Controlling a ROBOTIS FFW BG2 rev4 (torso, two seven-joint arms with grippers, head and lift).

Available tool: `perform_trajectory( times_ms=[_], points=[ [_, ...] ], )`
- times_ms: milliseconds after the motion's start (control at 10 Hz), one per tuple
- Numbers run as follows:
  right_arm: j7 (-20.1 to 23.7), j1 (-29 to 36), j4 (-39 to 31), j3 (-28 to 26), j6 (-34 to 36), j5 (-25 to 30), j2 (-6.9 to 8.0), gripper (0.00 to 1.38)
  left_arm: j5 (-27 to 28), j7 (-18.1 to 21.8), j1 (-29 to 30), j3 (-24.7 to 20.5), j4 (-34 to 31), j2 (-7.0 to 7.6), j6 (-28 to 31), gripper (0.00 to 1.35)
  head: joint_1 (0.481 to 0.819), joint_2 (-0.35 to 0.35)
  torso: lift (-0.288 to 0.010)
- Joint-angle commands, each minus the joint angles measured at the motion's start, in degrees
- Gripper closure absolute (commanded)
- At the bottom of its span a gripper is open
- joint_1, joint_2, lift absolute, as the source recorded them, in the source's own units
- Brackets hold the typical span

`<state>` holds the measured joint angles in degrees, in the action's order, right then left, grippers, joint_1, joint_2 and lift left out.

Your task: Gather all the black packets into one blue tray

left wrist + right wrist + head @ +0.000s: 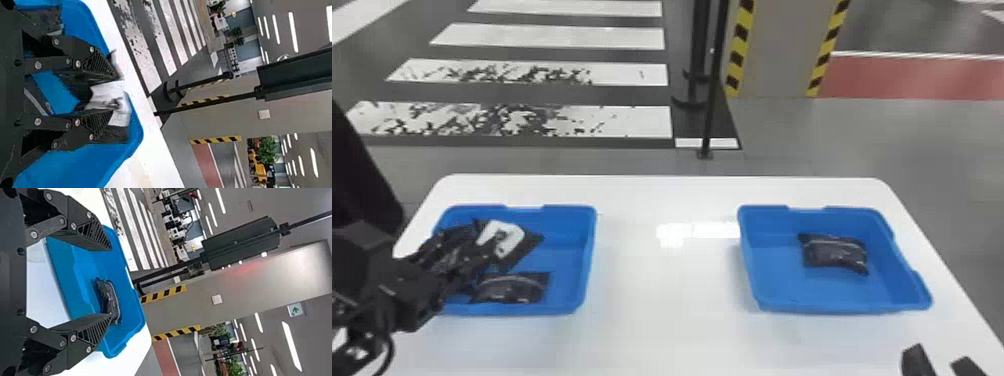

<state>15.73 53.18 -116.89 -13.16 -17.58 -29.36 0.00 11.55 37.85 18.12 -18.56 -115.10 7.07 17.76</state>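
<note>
Black packets lie in both trays, on your white table (pixel 657 310). Left tray (pixel 589 250), rear part: one packet with a white label (pixel 508 239), dark corners spread beyond the label. Your left gripper (pixel 489 241) reaches over this tray from the left side, tips at the labelled packet. Jaws: part-way open, the white label lying between the fingertips in your left wrist view. You cannot tell whether the grip bears on it. Same tray, front part: a second packet (pixel 512 289), flat, with a pale seam along it, nearer to you than the labelled one. Your left wrist view gives another dark packet (pixel 45 19) in that tray, to one side of the fingers; its full outline is hidden.

Middle: bare table, with a glare patch between the trays, which stand well apart. Beyond the table edge: a striped crossing (pixel 547 37), then a black pole (pixel 711 100) and a pillar (pixel 774 50) edged in yellow and black.

Right tray (pixel 752 280): a single packet (pixel 834 254), lying inside, clear of the walls. Your right gripper (pixel 939 357) is at the near right of the table, in front of this tray. Jaws: part-way open, nothing held.
</note>
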Motion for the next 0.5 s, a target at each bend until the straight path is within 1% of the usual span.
perform_trajectory(
  times_ms=[0,100,200,300,400],
  points=[
    [0.0,-0.3,-0.3,0.0,0.0,1.0,-0.09,0.46,-2.5,-0.3,3.0,-1.3,-0.4,-0.57,-4.0,0.07,0.695,-0.017,-0.110],
    [0.0,-0.5,-0.6,-0.1,0.0,1.8,-0.26,0.46,-3.5,-1.3,5.6,-2.3,-3.0,-1.62,-6.8,0.20,0.695,-0.009,-0.110],
    [0.1,-0.9,-0.9,0.0,0.0,3.1,-0.53,0.46,-6.5,-3.1,9.6,-2.7,-7.0,-2.85,-9.6,0.26,0.695,-0.007,-0.110],
    [0.1,-1.3,-1.0,0.1,0.1,3.9,-0.79,0.46,-10.6,-4.9,13.9,-2.8,-9.8,-4.26,-12.7,0.27,0.695,-0.008,-0.110],
    [0.2,-1.7,-2.0,0.0,2.1,5.8,-1.05,0.46,-13.5,-6.3,18.7,-3.1,-12.9,-5.93,-15.4,0.27,0.695,-0.016,-0.110]
  ],
)
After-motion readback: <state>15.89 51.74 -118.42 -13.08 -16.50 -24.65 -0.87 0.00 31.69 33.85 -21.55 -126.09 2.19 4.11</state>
